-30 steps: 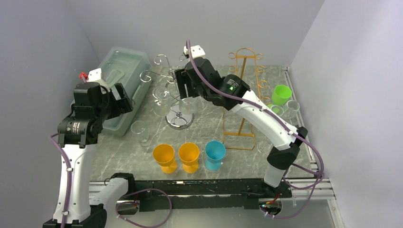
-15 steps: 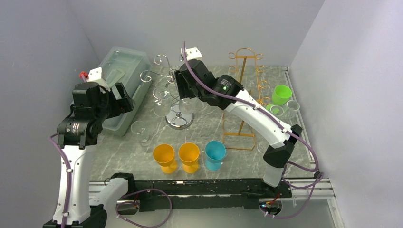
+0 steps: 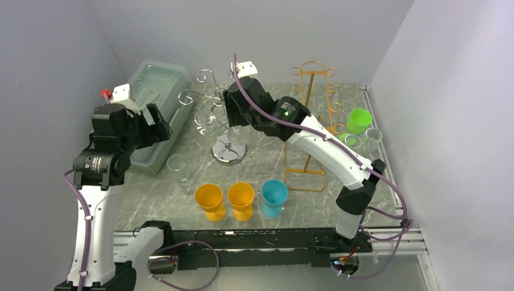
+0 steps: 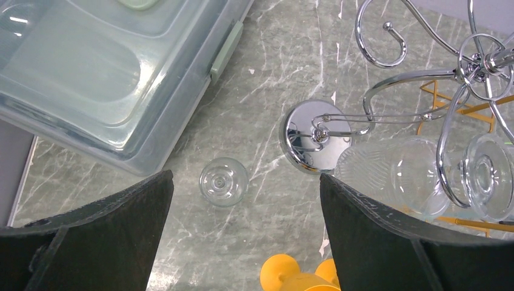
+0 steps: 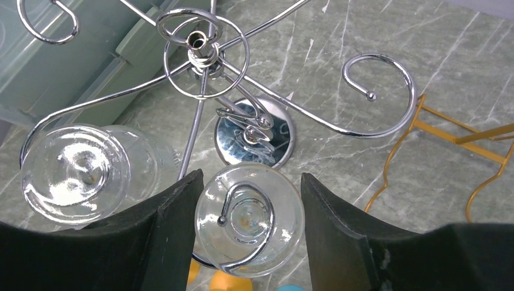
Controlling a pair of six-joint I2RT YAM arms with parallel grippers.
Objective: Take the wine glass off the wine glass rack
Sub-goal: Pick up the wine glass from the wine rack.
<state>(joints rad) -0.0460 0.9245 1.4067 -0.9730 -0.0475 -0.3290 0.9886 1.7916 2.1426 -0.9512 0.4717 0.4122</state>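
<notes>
The chrome wine glass rack (image 3: 221,115) stands mid-table on a round base (image 5: 254,130). Two clear wine glasses hang from it upside down. My right gripper (image 5: 251,174) reaches down from above around the nearer wine glass (image 5: 250,218), whose foot rests in a hook. Both pads (image 5: 182,224) meet the rim of that foot, so the gripper is shut on it. The other hanging glass (image 5: 76,173) is to its left. My left gripper (image 4: 245,177) hovers open left of the rack, above a clear glass (image 4: 223,181) standing on the table.
A clear lidded bin (image 3: 154,91) sits at the back left. An orange wire rack (image 3: 309,121) stands right of the chrome one. Two orange cups (image 3: 210,197) and a blue cup (image 3: 274,194) line the front. A green cup (image 3: 359,120) and clear glasses (image 3: 370,136) are at the right.
My right gripper has shifted slightly left over the rack, and its jaws have narrowed onto the hanging glass's foot. The left arm has barely moved.
</notes>
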